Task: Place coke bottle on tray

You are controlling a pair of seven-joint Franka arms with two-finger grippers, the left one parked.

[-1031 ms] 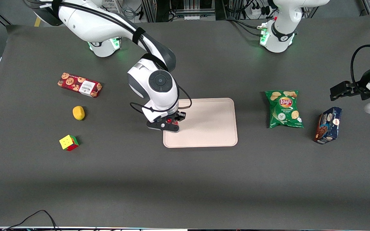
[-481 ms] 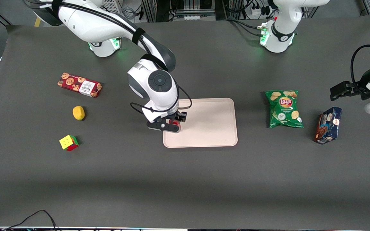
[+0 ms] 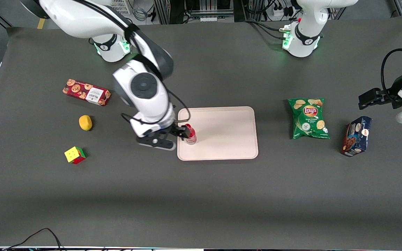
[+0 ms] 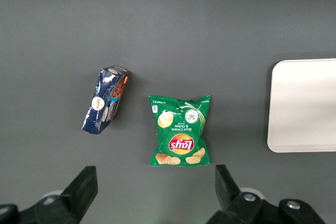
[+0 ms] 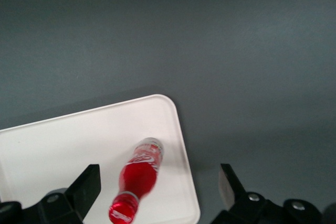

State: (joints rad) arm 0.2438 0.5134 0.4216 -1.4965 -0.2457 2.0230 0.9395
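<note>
From the front, the coke bottle (image 3: 190,134) stands on the tray (image 3: 229,132) near the edge toward my working arm's end, my gripper (image 3: 178,132) just beside it. At my wrist, the bottle (image 5: 137,174) stands free on the tray (image 5: 63,145) between my spread, empty fingers (image 5: 86,186).

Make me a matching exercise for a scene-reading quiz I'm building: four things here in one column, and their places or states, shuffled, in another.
Things:
1. coke bottle
2. gripper
3. chips bag
4. puzzle cube

Places or states:
A. on the table toward the parked arm's end, beside the tray
B. standing on the tray near its rim
C. open, beside the bottle at the tray's edge
D. toward the working arm's end, nearer the front camera than the yellow lump

Pairs: 1-B, 2-C, 3-A, 4-D
</note>
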